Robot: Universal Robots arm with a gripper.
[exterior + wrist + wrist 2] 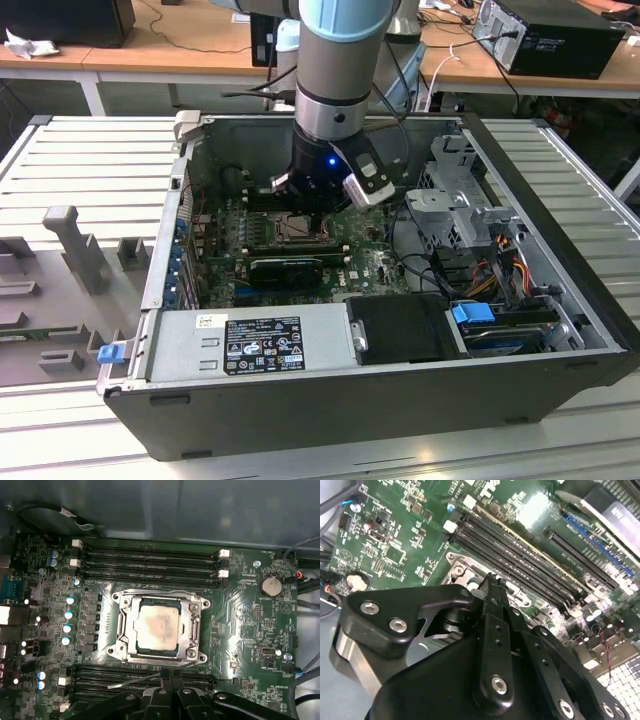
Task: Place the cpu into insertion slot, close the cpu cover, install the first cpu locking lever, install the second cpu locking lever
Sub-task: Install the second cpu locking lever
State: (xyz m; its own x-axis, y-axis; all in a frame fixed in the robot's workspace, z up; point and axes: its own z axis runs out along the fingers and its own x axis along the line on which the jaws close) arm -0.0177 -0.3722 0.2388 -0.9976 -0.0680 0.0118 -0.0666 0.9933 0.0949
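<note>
In the first wrist view the cpu (158, 626), pale silver and square, lies in the insertion slot (123, 652) on the green board. The silver cpu cover (194, 628) lies flat around it, framing the chip. A thin wire locking lever (132, 681) runs along one side of the socket, standing off the board, and its free end sticks out away from the fingertips. My gripper (167, 676) is shut, its black fingers (492, 587) pressed together beside the socket's edge (457, 562). In the exterior view the gripper (306, 214) hangs low over the socket (292, 229) inside the computer case.
Long black memory slots (150, 560) flank the socket on two sides. A black expansion card (287, 268) lies close to the socket. A drive cage (462, 195), loose cables (500, 262) and a power supply (250, 345) crowd the case, whose walls (330, 410) hem the arm in.
</note>
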